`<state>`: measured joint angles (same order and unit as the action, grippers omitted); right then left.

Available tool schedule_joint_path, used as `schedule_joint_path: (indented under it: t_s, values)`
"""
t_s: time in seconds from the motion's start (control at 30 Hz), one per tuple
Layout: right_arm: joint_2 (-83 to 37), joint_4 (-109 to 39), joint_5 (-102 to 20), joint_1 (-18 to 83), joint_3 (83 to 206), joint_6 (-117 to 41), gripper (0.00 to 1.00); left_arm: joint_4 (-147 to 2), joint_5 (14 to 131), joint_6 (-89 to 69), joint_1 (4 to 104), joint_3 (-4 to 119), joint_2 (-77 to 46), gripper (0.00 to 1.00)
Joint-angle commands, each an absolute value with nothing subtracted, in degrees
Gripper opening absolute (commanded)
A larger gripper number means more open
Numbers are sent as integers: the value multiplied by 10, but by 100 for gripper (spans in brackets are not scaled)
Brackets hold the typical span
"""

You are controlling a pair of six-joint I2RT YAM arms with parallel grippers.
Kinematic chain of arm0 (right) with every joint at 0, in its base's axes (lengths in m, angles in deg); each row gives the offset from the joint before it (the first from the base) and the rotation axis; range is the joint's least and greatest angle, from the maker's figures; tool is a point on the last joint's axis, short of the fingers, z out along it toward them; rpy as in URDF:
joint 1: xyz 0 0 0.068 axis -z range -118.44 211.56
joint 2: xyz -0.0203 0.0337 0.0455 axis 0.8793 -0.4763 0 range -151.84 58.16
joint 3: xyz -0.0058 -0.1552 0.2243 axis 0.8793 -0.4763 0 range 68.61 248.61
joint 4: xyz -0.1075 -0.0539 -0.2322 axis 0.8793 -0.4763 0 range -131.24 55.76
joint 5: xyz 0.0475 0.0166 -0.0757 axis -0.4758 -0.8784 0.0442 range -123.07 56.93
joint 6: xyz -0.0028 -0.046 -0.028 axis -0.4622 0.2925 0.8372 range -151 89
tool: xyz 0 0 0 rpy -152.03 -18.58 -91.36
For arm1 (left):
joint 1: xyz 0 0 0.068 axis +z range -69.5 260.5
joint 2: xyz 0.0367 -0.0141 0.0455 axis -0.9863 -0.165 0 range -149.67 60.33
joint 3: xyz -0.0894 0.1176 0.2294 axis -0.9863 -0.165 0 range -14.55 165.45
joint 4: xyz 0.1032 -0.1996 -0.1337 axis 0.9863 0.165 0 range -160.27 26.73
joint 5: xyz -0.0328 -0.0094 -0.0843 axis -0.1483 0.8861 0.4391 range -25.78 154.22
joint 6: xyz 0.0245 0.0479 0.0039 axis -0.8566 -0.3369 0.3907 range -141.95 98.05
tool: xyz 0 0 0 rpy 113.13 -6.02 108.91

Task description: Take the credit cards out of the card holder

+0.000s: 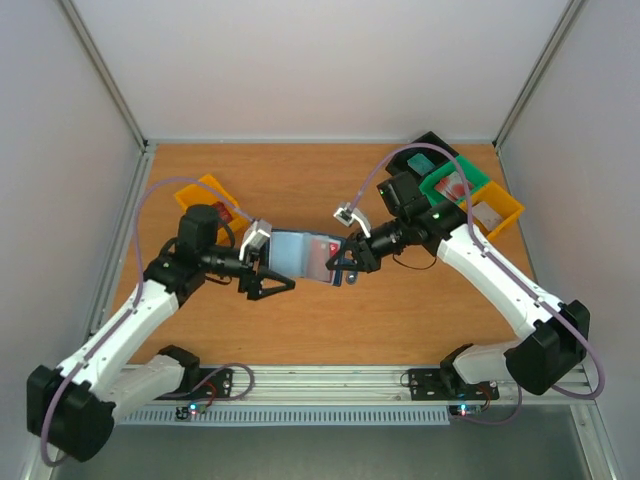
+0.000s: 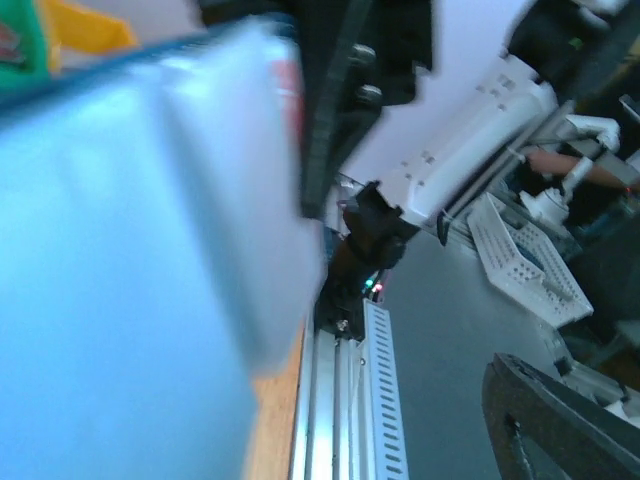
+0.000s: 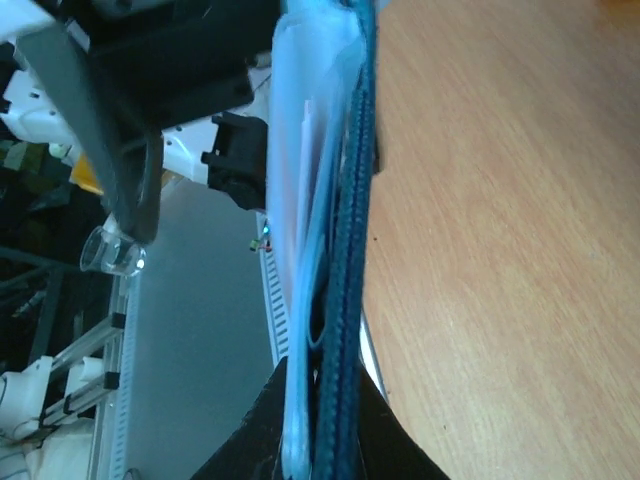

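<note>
The card holder (image 1: 303,254) hangs open above the table between my two grippers, pale grey-blue inside facing up. A red credit card (image 1: 333,248) shows in its right pocket. My right gripper (image 1: 347,262) is shut on the holder's right edge. In the right wrist view the navy holder (image 3: 345,250) stands edge-on, pinched between the black fingers (image 3: 400,440). My left gripper (image 1: 274,272) is open at the holder's left edge. The left wrist view is filled by the blurred holder (image 2: 130,260), with a red sliver of card (image 2: 290,90) and one finger (image 2: 560,425) well apart.
A yellow bin (image 1: 200,192) stands at the left behind my left arm. At the back right are a black bin (image 1: 432,146), a green bin (image 1: 470,172) and a yellow bin (image 1: 505,205), each holding small items. The table's front rail (image 1: 330,378) runs between the arm bases.
</note>
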<state>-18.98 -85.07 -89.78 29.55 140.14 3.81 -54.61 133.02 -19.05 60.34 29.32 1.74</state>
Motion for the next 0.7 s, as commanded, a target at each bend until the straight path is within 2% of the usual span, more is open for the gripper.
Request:
schedule_joint_path:
  t_s: [0.0, 0.1, 0.13, 0.2, 0.3, 0.33, 0.57, 0.67]
  values:
    - [-183, -836, -938, 292, 1428, 56, 1, -630, 1298, -248, 564, 269, 68, 72]
    - [-172, -829, -933, 292, 1424, 57, 3, -665, 1285, -192, 563, 274, 71, 16]
    - [-167, -827, -931, 292, 1422, 58, 5, -677, 1279, -179, 563, 271, 75, 3]
    - [-158, -823, -929, 292, 1417, 61, 16, -685, 1269, -161, 563, 269, 80, 0]
    - [-137, -807, -934, 300, 1403, 63, 38, -693, 1261, -146, 563, 264, 84, 0]
    - [-128, -796, -936, 308, 1395, 57, 40, -696, 1259, -142, 563, 262, 87, 0]
    - [-94, -776, -929, 336, 1368, 41, 44, -733, 1253, -128, 563, 255, 97, 0]
    - [-95, -771, -912, 337, 1364, 33, 35, -739, 1261, -137, 563, 255, 97, 0]
